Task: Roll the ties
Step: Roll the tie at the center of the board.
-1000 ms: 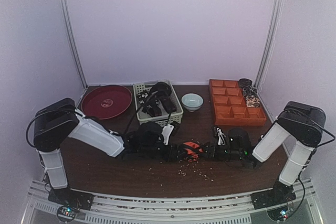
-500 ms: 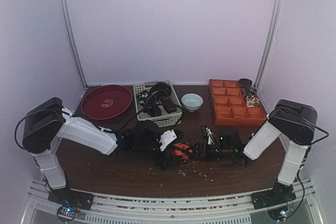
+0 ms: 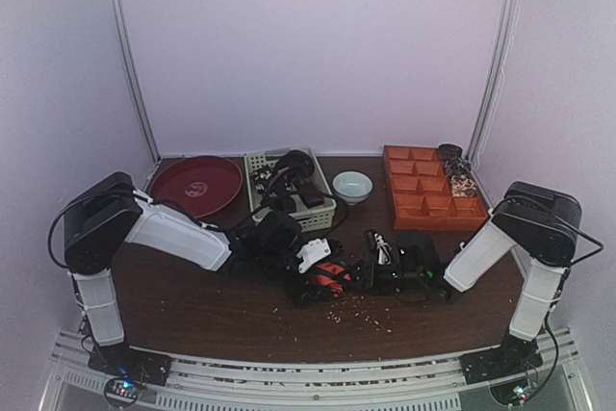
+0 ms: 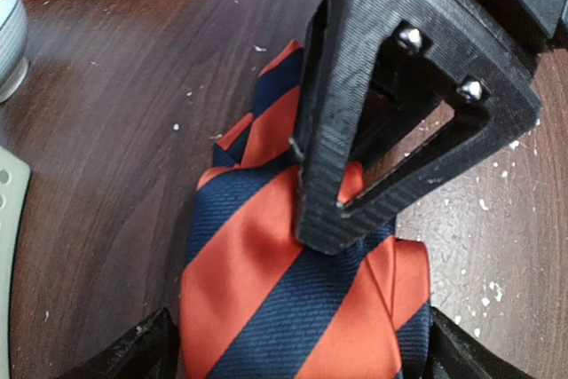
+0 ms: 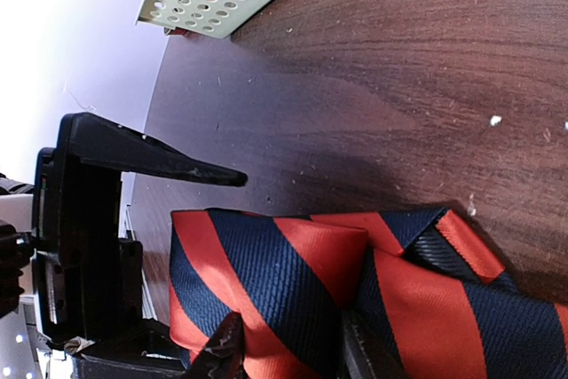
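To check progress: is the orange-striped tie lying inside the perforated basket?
No, the striped tie lies on the wooden table, in front of the basket and outside it.

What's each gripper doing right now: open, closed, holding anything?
Left gripper: open, fingers on either side of the striped tie, not clamping it.
Right gripper: closed on a fold of the striped tie.
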